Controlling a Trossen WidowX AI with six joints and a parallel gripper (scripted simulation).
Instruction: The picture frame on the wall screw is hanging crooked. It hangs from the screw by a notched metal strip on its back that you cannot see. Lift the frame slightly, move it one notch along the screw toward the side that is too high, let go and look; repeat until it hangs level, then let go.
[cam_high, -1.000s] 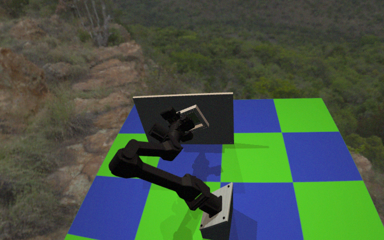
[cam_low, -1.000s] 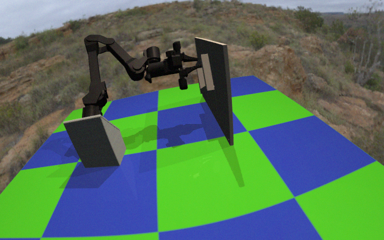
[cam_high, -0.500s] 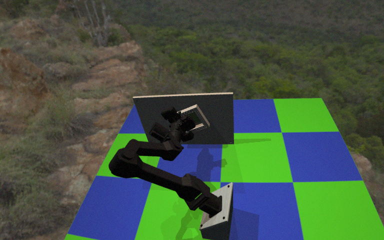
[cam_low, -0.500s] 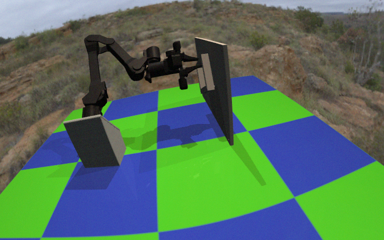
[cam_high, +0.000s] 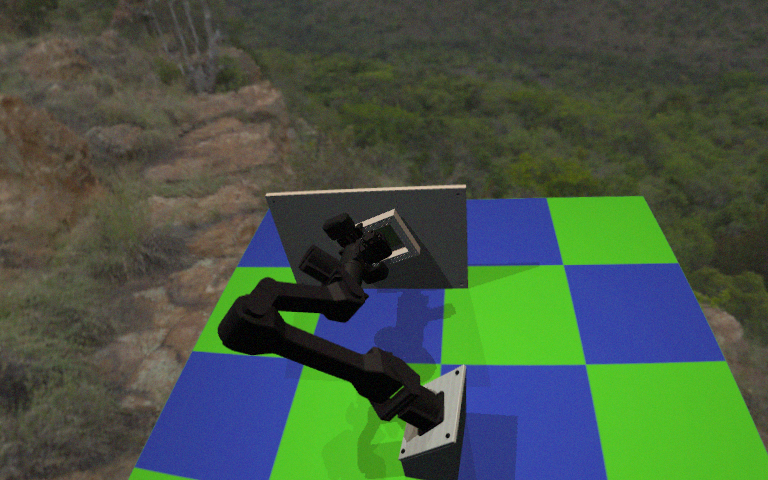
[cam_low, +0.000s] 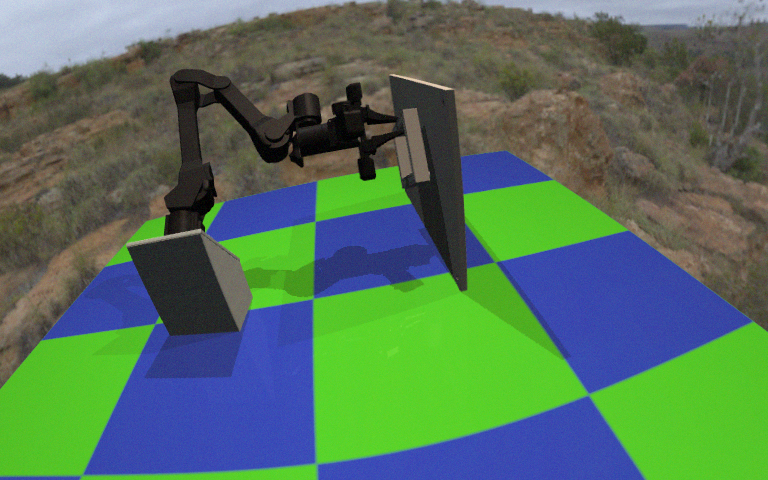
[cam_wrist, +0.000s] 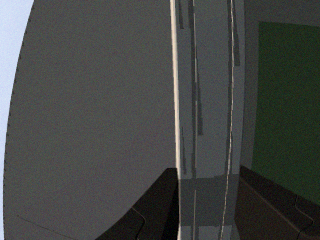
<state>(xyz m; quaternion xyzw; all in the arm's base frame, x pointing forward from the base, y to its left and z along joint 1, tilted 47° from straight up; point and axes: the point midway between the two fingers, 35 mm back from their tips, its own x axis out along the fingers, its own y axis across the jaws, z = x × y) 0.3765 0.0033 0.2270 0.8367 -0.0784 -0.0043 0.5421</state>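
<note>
While the fingers pinch the frame's (cam_wrist: 207, 94) side, apparently tilted, the wall panel (cam_high: 436, 237) backs it.

Picture frame (cam_high: 403, 233) hanging crooked on the dark upright wall panel (cam_high: 436, 226), near its middle, near the far edge of the checkered floor. Showing a pale wooden border around a dark green centre. Being clamped on its left side bar (cam_wrist: 203, 94). Screw and notched strip staying hidden behind.
</note>
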